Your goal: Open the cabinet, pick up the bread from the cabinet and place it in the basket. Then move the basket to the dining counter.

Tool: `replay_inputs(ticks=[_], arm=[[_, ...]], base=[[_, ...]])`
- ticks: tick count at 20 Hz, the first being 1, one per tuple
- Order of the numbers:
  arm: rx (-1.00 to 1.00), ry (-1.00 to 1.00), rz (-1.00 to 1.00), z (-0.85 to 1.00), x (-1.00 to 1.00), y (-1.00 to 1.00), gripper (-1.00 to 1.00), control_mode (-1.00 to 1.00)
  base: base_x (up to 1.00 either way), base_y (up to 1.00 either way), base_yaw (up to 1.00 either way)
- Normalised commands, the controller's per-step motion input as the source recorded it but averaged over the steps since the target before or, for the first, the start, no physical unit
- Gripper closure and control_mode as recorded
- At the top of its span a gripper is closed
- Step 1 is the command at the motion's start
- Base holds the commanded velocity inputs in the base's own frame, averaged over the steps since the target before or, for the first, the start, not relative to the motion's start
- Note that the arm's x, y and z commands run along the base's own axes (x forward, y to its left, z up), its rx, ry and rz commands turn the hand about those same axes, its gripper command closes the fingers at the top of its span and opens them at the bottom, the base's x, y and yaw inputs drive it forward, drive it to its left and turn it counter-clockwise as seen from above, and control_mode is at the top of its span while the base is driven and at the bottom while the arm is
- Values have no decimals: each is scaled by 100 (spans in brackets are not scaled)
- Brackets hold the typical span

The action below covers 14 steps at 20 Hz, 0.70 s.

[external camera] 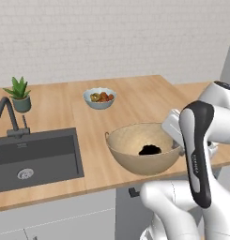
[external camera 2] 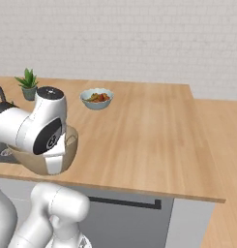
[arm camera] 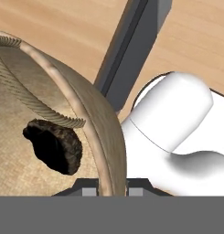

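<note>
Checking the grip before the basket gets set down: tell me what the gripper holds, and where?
The gripper is shut on the basket, pinching its rim on the right side.

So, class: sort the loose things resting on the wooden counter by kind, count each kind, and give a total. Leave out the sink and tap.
Fruit bowls: 1, the fruit bowl
Potted plants: 1, the potted plant
Total: 2

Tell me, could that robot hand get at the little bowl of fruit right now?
Probably not as things stand: the gripper is shut on the rim of the basket, so it is occupied. The fruit bowl sits apart, farther back on the dining counter, with open wood between.
</note>
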Motion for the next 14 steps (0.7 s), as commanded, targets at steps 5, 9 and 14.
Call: replay_inputs(ticks=[5,9,14], arm=[[0,-10,19,-14,52,0,100,-100],[0,-2,23,-16,77,0,100,-100],[0,0,18,-25,87,-2,100,-100]], base=[[0,0,0],[0,0,0],[0,0,0]])
